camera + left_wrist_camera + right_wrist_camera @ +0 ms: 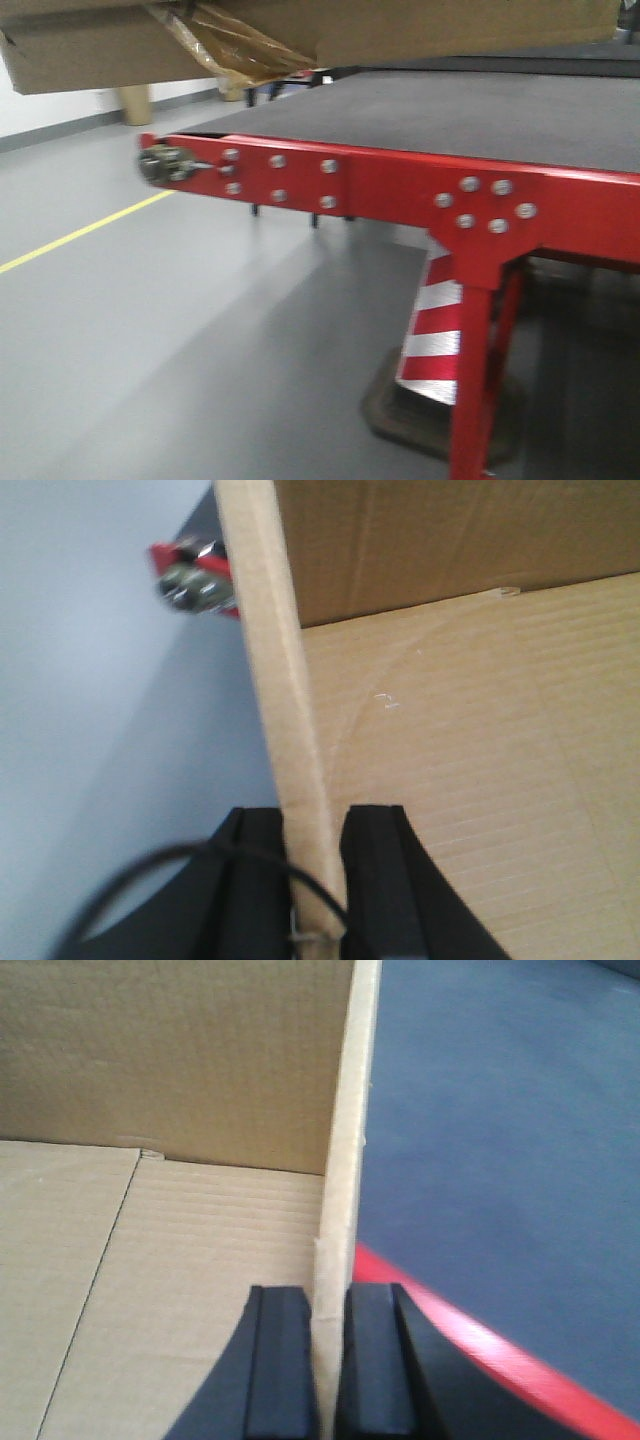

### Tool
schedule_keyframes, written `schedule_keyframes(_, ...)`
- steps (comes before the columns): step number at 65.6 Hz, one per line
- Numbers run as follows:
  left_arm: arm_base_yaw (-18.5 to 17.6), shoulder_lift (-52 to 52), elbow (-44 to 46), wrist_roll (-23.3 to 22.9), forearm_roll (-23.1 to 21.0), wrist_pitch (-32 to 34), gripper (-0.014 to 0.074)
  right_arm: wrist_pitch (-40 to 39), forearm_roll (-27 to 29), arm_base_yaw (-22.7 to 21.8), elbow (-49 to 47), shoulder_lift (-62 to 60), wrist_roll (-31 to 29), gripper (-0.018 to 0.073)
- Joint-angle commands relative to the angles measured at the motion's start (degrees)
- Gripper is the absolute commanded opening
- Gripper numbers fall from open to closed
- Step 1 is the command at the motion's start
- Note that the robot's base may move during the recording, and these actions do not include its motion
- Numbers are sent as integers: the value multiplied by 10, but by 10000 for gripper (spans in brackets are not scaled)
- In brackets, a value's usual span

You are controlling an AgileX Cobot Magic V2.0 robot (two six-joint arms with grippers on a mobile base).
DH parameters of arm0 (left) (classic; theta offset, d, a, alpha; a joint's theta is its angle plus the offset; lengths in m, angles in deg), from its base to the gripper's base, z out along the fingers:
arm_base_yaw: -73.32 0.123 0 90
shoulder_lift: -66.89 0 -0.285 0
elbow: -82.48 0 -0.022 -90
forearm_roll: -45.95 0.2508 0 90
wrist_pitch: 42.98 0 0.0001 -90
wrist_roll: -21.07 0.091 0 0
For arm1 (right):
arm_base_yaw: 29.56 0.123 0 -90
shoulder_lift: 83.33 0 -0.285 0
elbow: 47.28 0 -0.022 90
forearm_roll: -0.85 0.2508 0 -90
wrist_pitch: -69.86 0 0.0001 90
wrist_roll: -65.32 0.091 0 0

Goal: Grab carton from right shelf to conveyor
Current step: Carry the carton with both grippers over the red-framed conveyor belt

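Note:
The brown carton (90,50) hangs at the top of the front view, above the near end of the conveyor (480,115), with a wad of yellowish tape (235,50) dangling under it. In the left wrist view my left gripper (315,880) is shut on the carton's left wall (270,680), one black finger on each side. In the right wrist view my right gripper (325,1360) is shut on the carton's right wall (345,1140), with the dark belt (500,1140) and its red border (480,1345) below. The right shelf is out of view.
The conveyor's red frame (400,190) with bolts and a roller end (165,163) runs across the front view on a red leg (475,380). A red-and-white striped post (435,330) stands behind it. A yellow line (80,235) crosses the grey floor at left.

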Motion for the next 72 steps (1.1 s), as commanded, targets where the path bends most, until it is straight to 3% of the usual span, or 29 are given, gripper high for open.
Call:
schedule_keyframes(1, -4, 9, 5, 5, -21, 25, -20, -39, 3, 1, -2, -4, -5, -67)
schedule_keyframes(19, -4, 9, 5, 5, -6, 28, -20, -40, 3, 1, -2, -4, -5, -67)
schedule_keyframes(42, -4, 9, 5, 5, 53, 28, -20, -43, 3, 1, -2, -4, -5, -67)
schedule_keyframes(72, -4, 9, 5, 5, 57, 30, -20, -43, 3, 1, -2, -4, -5, -67)
